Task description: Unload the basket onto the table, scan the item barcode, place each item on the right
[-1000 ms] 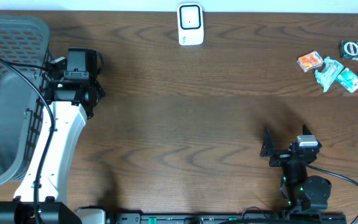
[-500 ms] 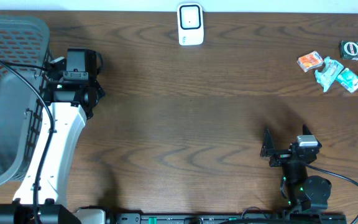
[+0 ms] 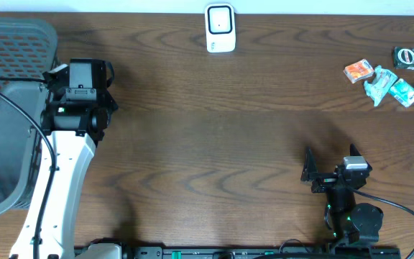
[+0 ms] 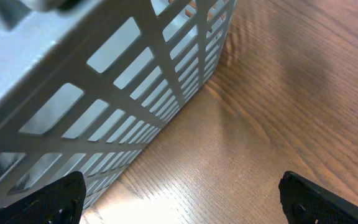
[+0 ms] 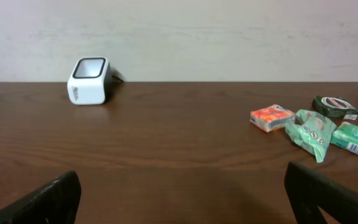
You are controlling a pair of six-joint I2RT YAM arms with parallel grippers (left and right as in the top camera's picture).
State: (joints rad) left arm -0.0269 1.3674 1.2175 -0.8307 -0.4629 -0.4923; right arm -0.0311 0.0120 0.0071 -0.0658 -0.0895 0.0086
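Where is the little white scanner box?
In the overhead view, the white barcode scanner stands at the far middle edge of the table, well left of the snack packets.

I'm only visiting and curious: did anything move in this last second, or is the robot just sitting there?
The left arm shifted a little toward the grey basket, carrying its open left hand closer to the basket's wall. Nothing was picked up or let go. The right hand, also open, the white scanner and the packets stayed where they were.
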